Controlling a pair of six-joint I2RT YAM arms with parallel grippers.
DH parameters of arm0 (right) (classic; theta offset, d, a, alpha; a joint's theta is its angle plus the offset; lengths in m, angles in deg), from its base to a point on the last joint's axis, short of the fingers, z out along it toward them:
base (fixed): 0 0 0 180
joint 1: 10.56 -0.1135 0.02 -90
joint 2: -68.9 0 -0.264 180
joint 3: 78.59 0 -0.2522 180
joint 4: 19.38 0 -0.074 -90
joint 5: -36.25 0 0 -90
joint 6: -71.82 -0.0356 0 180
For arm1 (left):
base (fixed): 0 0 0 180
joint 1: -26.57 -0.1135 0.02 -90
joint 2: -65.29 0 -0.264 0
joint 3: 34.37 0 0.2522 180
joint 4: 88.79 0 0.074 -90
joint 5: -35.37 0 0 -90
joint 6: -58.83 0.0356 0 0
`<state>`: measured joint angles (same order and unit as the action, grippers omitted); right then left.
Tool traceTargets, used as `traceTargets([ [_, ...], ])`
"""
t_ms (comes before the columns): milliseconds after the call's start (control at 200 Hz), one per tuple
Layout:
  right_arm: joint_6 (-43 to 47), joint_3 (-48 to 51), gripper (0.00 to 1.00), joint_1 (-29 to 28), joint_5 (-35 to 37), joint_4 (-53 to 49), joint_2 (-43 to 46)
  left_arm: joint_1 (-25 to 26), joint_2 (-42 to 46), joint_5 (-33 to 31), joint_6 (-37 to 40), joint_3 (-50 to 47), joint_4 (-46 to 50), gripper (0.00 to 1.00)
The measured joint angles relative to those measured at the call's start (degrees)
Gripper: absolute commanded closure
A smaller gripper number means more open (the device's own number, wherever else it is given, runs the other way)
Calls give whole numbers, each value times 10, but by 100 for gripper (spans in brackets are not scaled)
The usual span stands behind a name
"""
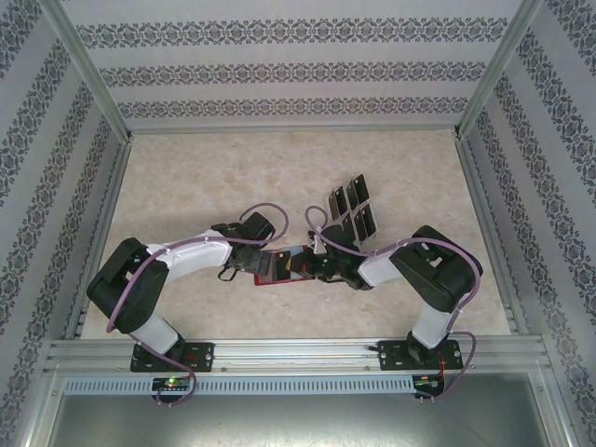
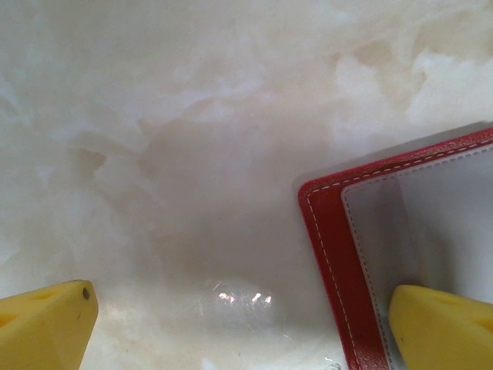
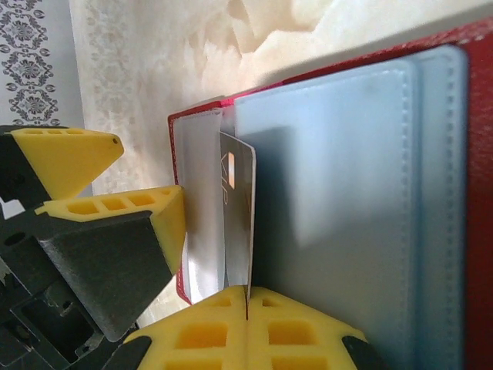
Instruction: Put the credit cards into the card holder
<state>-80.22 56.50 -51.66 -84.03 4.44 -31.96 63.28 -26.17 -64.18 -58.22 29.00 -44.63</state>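
Right wrist view: my right tool (image 3: pixel 246 312) is clenched on a credit card (image 3: pixel 239 223), yellow pads pinched together on its near end. The card stands on edge, thin and glossy, catching grey light, with a small pale mark near its far end. It sits over the open card holder (image 3: pixel 347 193), its lower edge right at the seam of a greyish inner pocket; I can't tell whether it is inside the slot. The holder is red and leather-like, with pale stitching round the grey panels, and it lies open and flat. My left tool (image 3: pixel 146 176) is just beside the card, released, with one yellow pad down on the holder's flap. On the left wrist view the jaws are wide apart. One fingertip (image 2: pixel 443 327) rests on the holder's inside near its corner, and the other (image 2: pixel 42 327) is over bare marbled tabletop (image 2: pixel 192 139). In the top view the holder lies in the near half of the tabletop, and the two tools meet over it. The other credit cards (image 1: pixel 352 209), black, stand tilted in rows just beyond the right arm.
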Motion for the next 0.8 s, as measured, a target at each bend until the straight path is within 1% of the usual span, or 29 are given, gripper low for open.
traceTargets([
  [205,0,0,100,3,-5,0,2,0,0,-1,0,0,0,1],
  [300,4,0,100,16,-11,-29,28,0,0,-1,0,0,0,1],
  [380,23,-3,100,39,-10,-93,87,1,-1,-1,0,0,0,1],
  [445,52,-23,100,61,0,-171,145,1,-1,-1,0,0,0,1],
  [505,86,-59,100,81,16,-248,199,1,-1,-2,0,0,0,1],
  [580,133,-111,100,104,37,-329,243,1,-1,-2,0,0,0,1],
  [670,192,-176,100,126,78,-422,265,1,0,-1,0,0,0,1],
  [799,285,-243,100,139,167,-549,266,1,0,-2,0,1,1,1],
])
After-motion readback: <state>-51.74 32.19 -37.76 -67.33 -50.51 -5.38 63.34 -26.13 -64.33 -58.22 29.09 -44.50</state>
